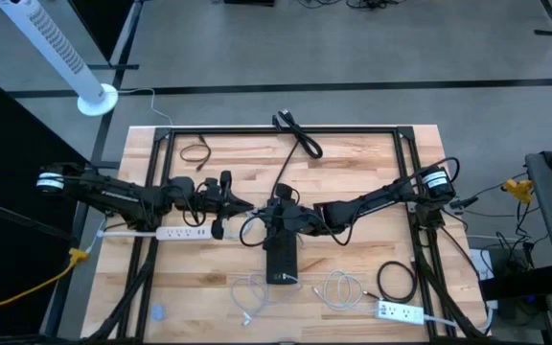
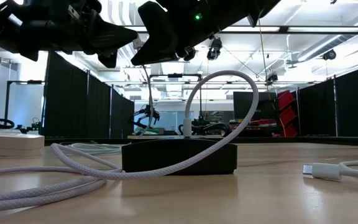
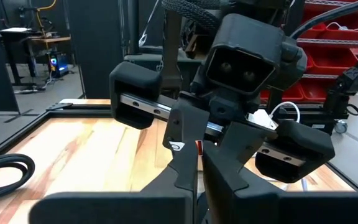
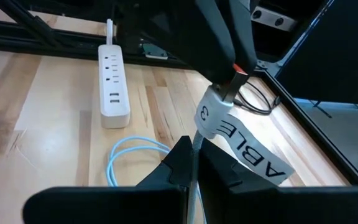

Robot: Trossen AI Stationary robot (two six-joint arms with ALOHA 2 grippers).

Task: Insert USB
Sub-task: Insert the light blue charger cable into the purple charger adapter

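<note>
Two arms met over mid worktop point(image 1: 353, 163). Left gripper point(image 1: 226, 204) hung near centre, just left of the right one; fingers point(image 3: 188, 163) closed on the metal end of the labelled USB plug. Right gripper point(image 1: 278, 213) sat directly above the black box point(image 1: 281, 259), fingers point(image 4: 180, 163) closed on a thin white USB cable point(image 4: 194, 186), labelled tag point(image 4: 241, 146) just past the tips. Cable looped up from the black box point(image 2: 179, 158) in an arch point(image 2: 229, 81) in the low view, then trailed across the wood toward the camera; whether the plug was seated, could not tell. One loose white connector end point(image 2: 319, 169) lay flat on the worktop at the right in the low view. Counted: two white power strips, one at left point(image 1: 175, 233), one at near-right corner point(image 1: 401, 311); three black cable bundles, far-left point(image 1: 195, 153), far-centre point(image 1: 297, 134), near-right coil point(image 1: 397, 281); two white cable coils near front, point(image 1: 254, 292) and point(image 1: 341, 287). One white tower fan point(image 1: 60, 53) on the floor beyond.
</note>
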